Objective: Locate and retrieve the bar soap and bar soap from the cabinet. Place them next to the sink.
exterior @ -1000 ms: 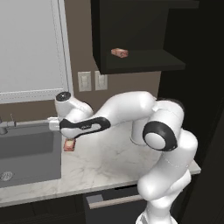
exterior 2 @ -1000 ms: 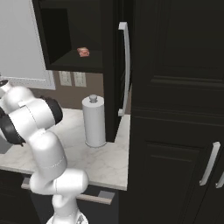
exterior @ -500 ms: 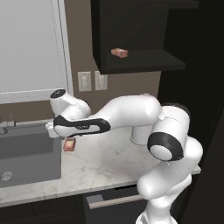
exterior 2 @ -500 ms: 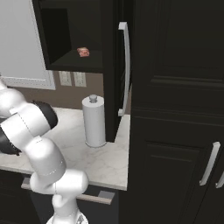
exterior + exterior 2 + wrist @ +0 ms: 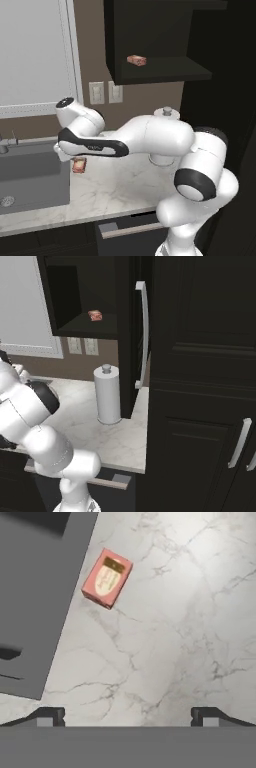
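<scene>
Bar soap (image 5: pixel 106 578) flat on marble worktop (image 5: pixel 190 637), ahead of pincer (image 5: pixel 127 714), right beside sink (image 5: pixel 30 602) edge. Pincer tips wide apart, holding nothing. Second bar soap (image 5: pixel 136 60) far above, up on cabinet (image 5: pixel 165 70) shelf.

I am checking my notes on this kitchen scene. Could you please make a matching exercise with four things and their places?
Things:
1. first soap
2. second soap
3. paper towel roll
4. gripper

Places:
a. on the cabinet shelf
b. open above the marble counter
c. on the counter beside the sink
d. upright beside the tall dark door

Pairs: 1-c, 2-a, 3-d, 4-b
</scene>
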Controlling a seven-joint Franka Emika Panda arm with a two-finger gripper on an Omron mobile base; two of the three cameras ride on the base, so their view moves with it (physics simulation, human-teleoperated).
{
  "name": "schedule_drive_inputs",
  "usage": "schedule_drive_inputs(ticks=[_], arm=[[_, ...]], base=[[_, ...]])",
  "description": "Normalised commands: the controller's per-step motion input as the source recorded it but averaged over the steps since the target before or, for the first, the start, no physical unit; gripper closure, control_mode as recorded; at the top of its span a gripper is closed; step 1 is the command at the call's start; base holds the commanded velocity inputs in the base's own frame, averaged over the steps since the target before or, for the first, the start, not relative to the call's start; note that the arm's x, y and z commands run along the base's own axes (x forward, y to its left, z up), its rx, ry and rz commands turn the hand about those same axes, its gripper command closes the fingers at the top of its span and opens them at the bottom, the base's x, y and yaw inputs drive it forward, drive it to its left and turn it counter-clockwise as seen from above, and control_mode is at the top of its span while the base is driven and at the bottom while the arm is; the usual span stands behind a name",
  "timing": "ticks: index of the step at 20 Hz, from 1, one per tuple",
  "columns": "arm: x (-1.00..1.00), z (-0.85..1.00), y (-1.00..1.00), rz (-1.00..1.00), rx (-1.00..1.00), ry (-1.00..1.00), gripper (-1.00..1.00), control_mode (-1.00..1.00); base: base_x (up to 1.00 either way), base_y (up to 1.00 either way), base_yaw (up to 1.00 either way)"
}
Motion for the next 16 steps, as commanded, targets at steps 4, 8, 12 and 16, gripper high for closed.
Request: schedule_drive_inputs(ticks=[4,8,12,16], arm=[[-0.18,0.02,-0.46,0.27,0.08,-0.04,-1.00,-1.00],[-0.31,0.18,-0.47,0.25,0.08,-0.08,-1.00,-1.00],[-0.40,0.31,-0.39,0.18,0.02,-0.07,-1.00,-1.00],[-0.25,0.34,-0.42,0.04,0.04,-0.01,-1.00,-1.00]], base=[[0.00,0.00,0.00],[0.00,0.00,0.00],[0.00,0.00,0.00],[0.00,0.00,0.00]])
